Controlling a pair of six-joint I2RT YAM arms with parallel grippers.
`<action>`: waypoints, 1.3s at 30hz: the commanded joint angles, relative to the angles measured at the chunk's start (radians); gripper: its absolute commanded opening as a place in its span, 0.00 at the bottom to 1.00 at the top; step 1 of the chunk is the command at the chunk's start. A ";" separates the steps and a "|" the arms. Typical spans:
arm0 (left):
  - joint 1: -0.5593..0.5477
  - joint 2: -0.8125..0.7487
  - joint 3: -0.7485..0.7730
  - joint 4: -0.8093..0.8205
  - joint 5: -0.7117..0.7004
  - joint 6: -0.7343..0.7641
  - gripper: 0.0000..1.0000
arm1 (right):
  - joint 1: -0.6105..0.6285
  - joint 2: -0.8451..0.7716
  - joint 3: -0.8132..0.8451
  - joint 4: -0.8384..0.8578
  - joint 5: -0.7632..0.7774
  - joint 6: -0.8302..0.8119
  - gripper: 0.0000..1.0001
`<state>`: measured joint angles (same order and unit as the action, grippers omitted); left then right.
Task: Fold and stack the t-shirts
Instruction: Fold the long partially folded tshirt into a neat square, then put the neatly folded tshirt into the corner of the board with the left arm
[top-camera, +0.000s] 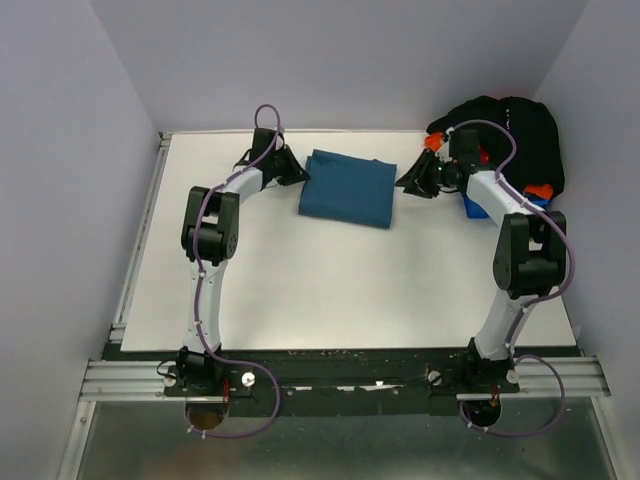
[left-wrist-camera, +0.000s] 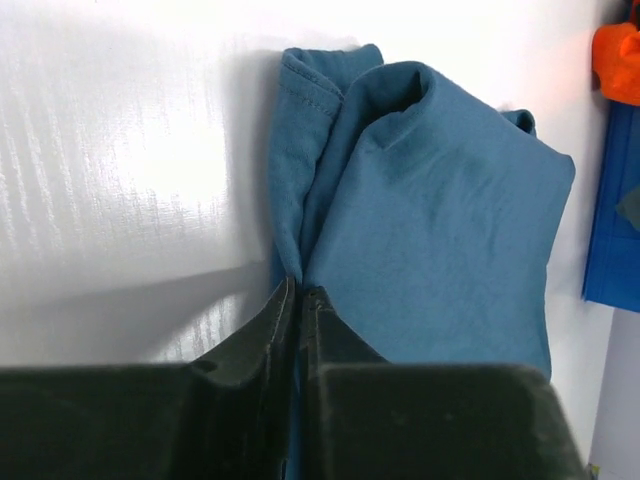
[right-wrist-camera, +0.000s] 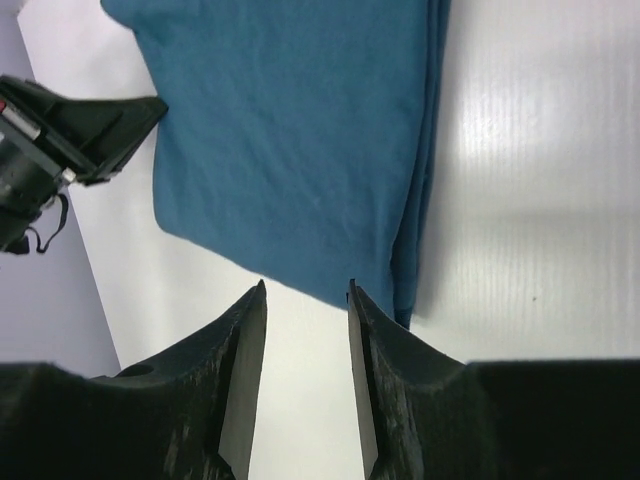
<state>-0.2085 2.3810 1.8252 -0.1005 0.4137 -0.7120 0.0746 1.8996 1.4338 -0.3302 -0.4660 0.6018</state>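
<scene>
**Q:** How will the teal t-shirt (top-camera: 348, 188) handle, and where do you take hold?
**A:** Judge it light, limp and unlikely to slip. It is soft cloth that will sag wherever you leave it unsupported. Grip an edge or corner of the folded bundle, pinching all the layers together.

**Q:** How does it lie?
**A:** It is folded to a rough rectangle and lies flat on the table (top-camera: 300, 290), toward 12 o'clock from the centre. Its long axis seems to run from 9 to 3 o'clock, slightly tilted. Which way the collar points cannot be told.

**Q:** And your claws?
**A:** Your left gripper (left-wrist-camera: 300, 290), at the shirt's 9 o'clock edge, is almost closed and pinches a fold of the cloth. Your right gripper (right-wrist-camera: 305, 290), at 3 o'clock, is partly open and empty, with its tips just short of a corner. The black and orange t-shirts (top-camera: 510, 140) lie heaped at 2 o'clock, in and over the blue bin (top-camera: 473, 208).
</scene>
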 joint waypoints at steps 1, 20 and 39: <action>0.014 0.037 0.028 0.041 0.062 -0.015 0.07 | 0.030 -0.077 -0.056 0.043 -0.045 -0.003 0.45; 0.185 -0.124 -0.208 0.059 0.054 0.089 0.00 | 0.074 -0.467 -0.463 0.184 0.033 0.035 0.43; 0.432 -0.302 -0.240 -0.366 -0.334 0.299 0.00 | 0.215 -0.468 -0.518 0.264 -0.054 0.096 0.43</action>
<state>0.1898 2.2181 1.7161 -0.4068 0.1970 -0.4385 0.2577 1.4284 0.9329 -0.1127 -0.4828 0.6792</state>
